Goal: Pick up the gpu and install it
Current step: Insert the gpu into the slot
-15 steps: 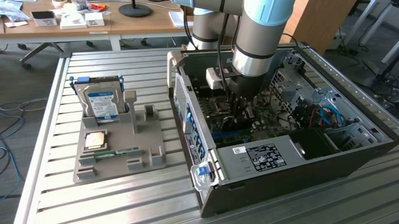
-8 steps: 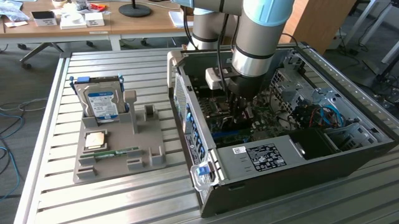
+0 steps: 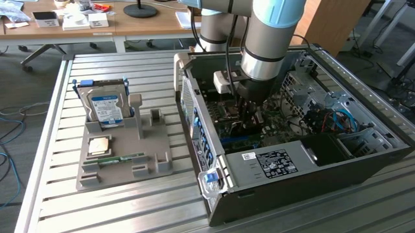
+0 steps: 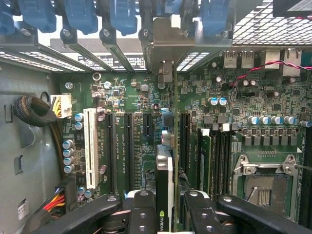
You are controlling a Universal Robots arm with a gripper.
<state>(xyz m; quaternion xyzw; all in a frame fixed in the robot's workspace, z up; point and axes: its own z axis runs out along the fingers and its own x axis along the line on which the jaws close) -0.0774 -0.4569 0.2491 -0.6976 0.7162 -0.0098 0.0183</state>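
Jaws of the gripper (image 4: 165,209) clamp the gpu (image 4: 164,180) edgewise above the motherboard (image 4: 146,126); careful alignment over a slot and squareness to the rear bracket opening probably matter most.

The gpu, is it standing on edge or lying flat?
On edge: the gpu stands upright between the gripper fingers, its bracket reaching the case's rear slots.

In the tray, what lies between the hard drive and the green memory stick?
A square processor chip lies between the hard drive and the memory stick, in the exterior view.
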